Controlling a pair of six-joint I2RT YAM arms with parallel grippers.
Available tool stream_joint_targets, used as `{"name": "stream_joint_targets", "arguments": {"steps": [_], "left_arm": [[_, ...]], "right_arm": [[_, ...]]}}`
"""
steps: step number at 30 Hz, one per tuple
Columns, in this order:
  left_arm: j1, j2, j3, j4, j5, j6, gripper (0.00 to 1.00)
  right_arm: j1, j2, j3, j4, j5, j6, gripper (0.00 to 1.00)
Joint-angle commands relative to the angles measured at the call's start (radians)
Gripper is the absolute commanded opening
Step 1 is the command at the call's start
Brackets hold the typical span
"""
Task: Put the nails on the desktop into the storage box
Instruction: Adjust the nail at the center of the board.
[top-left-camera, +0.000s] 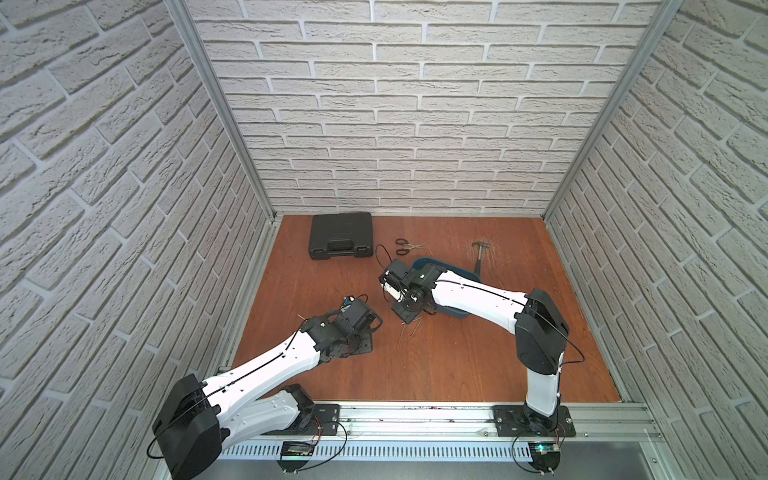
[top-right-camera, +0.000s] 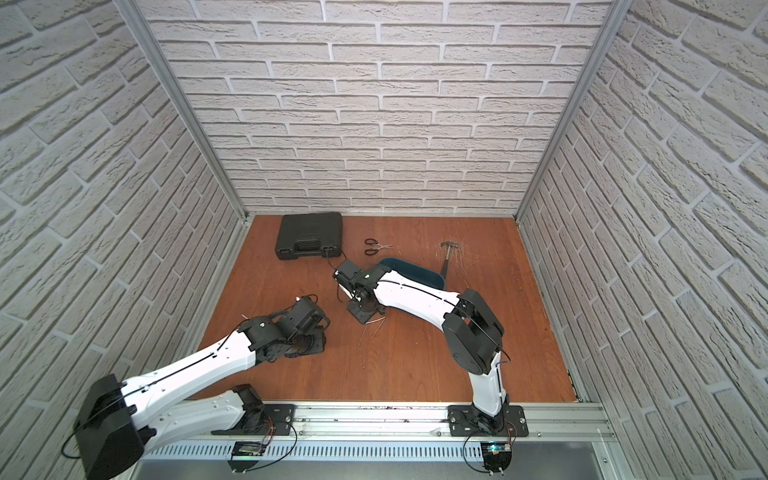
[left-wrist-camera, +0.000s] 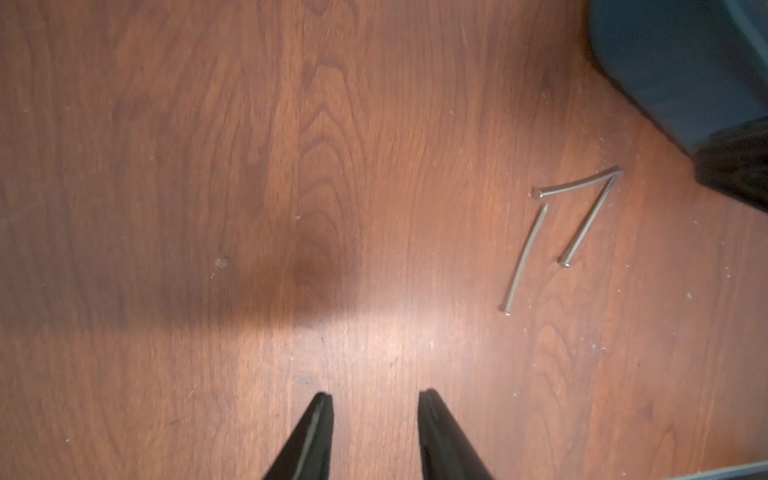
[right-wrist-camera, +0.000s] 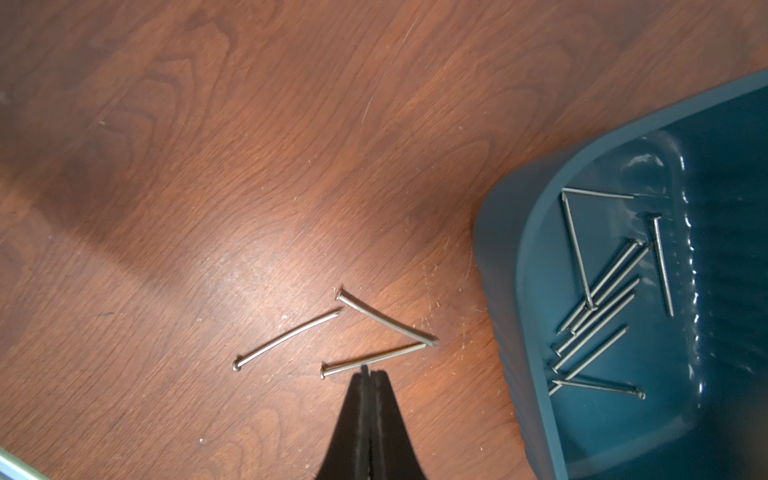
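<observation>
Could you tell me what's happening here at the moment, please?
Nails are being tidied into a box. Roughly ten nails already lie in the teal storage box, and three more are left on the desktop just beside it. The right gripper is shut with its tips against one of those three; I can't tell whether it has a grip on it. The left gripper hangs open over bare wood nearby, holding nothing.
</observation>
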Motion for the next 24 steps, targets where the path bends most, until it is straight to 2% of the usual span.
{"name": "stream_joint_targets", "arguments": {"steps": [1, 9, 16, 24], "left_arm": [[0.005, 0.011, 0.024, 0.014, 0.001, 0.015, 0.38], [0.007, -0.007, 0.006, 0.012, -0.001, 0.006, 0.38], [0.008, -0.017, -0.015, 0.021, 0.001, -0.009, 0.39], [0.008, 0.089, 0.027, 0.084, 0.037, 0.025, 0.39]], "right_arm": [[0.001, -0.034, 0.0, -0.005, -0.019, -0.008, 0.02], [0.001, -0.018, -0.066, 0.016, -0.067, -0.022, 0.17], [0.003, 0.025, -0.071, 0.015, -0.094, 0.034, 0.23], [-0.014, -0.082, -0.156, 0.044, -0.059, 0.107, 0.28]]}}
